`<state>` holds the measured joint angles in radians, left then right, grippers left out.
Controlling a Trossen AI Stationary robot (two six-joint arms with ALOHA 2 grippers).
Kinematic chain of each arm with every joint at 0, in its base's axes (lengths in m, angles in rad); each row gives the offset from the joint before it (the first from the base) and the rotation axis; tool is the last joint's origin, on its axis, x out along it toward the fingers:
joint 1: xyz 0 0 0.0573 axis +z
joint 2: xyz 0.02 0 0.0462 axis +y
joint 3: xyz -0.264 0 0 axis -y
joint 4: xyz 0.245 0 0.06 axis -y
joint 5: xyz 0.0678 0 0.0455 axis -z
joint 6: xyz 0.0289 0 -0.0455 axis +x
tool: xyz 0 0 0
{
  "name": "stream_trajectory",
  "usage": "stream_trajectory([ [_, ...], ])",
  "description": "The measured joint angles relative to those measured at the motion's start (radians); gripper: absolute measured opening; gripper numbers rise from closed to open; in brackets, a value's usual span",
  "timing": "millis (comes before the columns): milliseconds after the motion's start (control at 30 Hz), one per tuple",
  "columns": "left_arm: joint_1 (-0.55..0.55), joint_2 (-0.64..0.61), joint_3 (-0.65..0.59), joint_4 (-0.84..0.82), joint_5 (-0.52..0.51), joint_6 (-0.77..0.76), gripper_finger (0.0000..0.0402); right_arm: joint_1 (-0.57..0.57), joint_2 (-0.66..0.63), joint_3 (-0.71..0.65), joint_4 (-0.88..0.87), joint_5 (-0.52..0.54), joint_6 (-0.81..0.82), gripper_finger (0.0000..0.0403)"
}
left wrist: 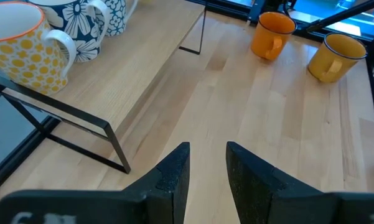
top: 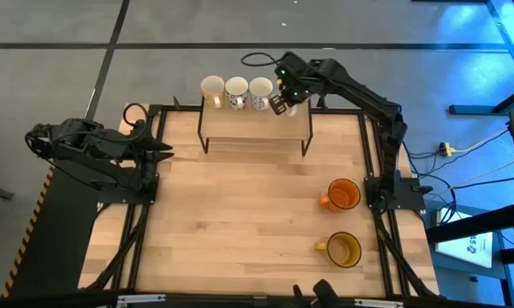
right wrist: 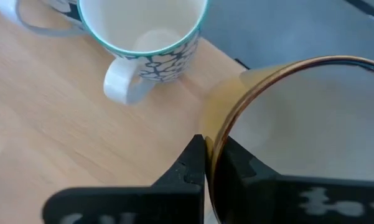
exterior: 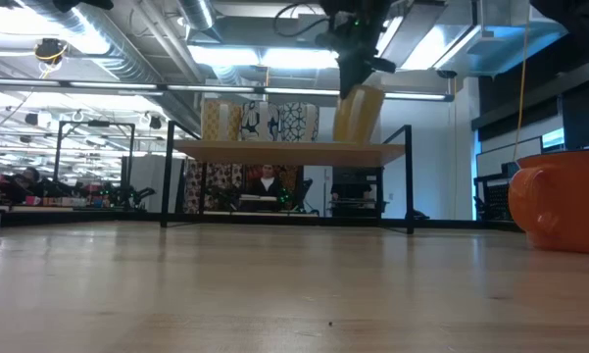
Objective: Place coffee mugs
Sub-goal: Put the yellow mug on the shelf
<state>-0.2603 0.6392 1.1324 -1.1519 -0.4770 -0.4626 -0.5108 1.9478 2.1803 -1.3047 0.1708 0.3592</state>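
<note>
A wooden shelf (top: 255, 126) on black wire legs stands at the table's far edge. Three patterned white mugs (top: 236, 89) stand in a row on it, seen also in the low view (exterior: 260, 121). My right gripper (top: 282, 101) is over the shelf's right part, shut on a fourth, cream mug (exterior: 359, 116) with a gold rim, which tilts with its base at shelf level. An orange mug (top: 343, 195) and an amber-yellow mug (top: 343, 249) stand on the table's right side. My left gripper (left wrist: 208, 165) is open above the table's left edge (top: 161, 149), touching nothing. My right gripper pinches the cream mug's wall at the gold rim (right wrist: 219, 134), one finger (right wrist: 193, 163) outside the mug and the other (right wrist: 239, 165) inside it. The fingers come from above, pointing down. The mug tilts; whether its base touches the shelf, I cannot tell.
The nearest shelf mug (right wrist: 143, 31), white with a dark blue pattern and teal rim, stands just left of the held mug with its handle toward the near side. The wooden table (top: 239, 222) lies bare between the shelf and the two mugs on the right.
</note>
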Motion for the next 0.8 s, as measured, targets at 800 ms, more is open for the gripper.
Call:
stream_trajectory([
  [800, 0.000, 0.000, 0.000, -0.001, 0.000, 0.002, 0.0098, 0.000, 0.041, 0.000, 0.036, -0.031, -0.023, 0.0009],
])
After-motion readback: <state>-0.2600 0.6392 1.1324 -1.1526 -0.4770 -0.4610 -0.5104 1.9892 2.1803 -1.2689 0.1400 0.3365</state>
